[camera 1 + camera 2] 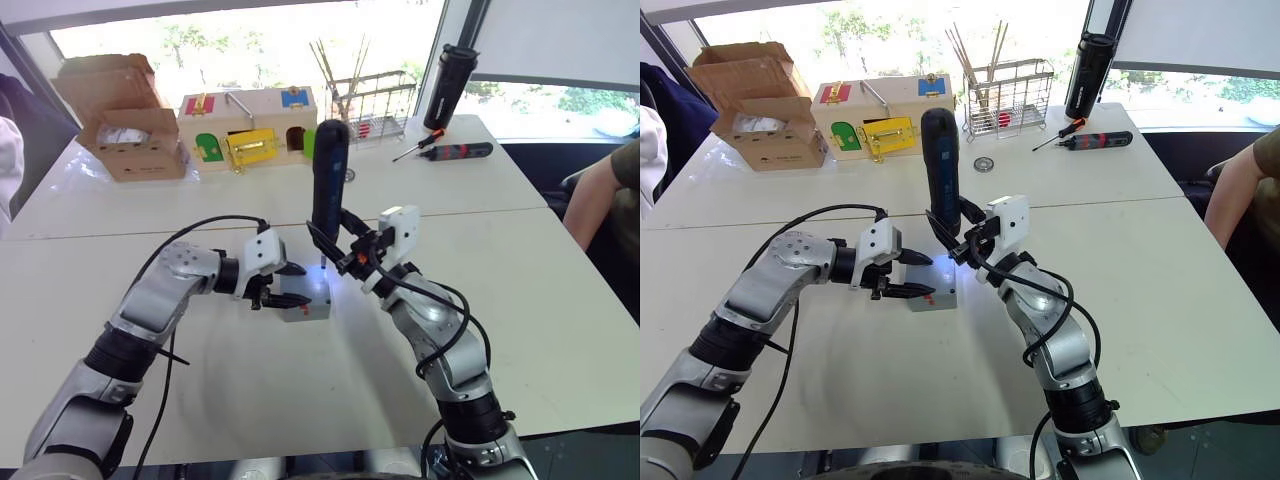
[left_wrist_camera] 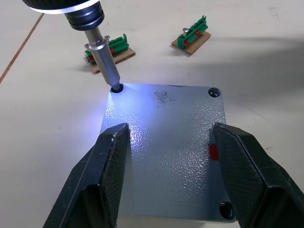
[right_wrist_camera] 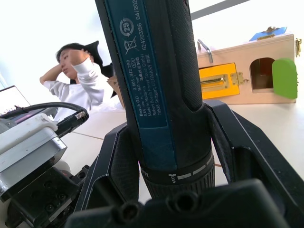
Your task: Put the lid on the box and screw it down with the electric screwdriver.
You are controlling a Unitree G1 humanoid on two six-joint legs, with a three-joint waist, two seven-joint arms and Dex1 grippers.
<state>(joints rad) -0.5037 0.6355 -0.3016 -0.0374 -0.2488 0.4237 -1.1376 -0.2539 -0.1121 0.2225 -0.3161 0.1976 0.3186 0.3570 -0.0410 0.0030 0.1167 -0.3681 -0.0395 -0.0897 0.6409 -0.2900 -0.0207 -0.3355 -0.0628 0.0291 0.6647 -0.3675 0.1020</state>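
Your right claw [image 3: 166,156] grips the electric screwdriver [image 1: 329,175] upright, both fingers clamped on its barrel. Its lit bit sits in a corner screw hole of the lid [image 2: 166,152], which lies flush on the box [image 1: 937,290] on the white table [image 1: 540,330]. Your left claw [image 2: 168,175] straddles the lid, one finger along each side edge, bracing the box just beside the right claw.
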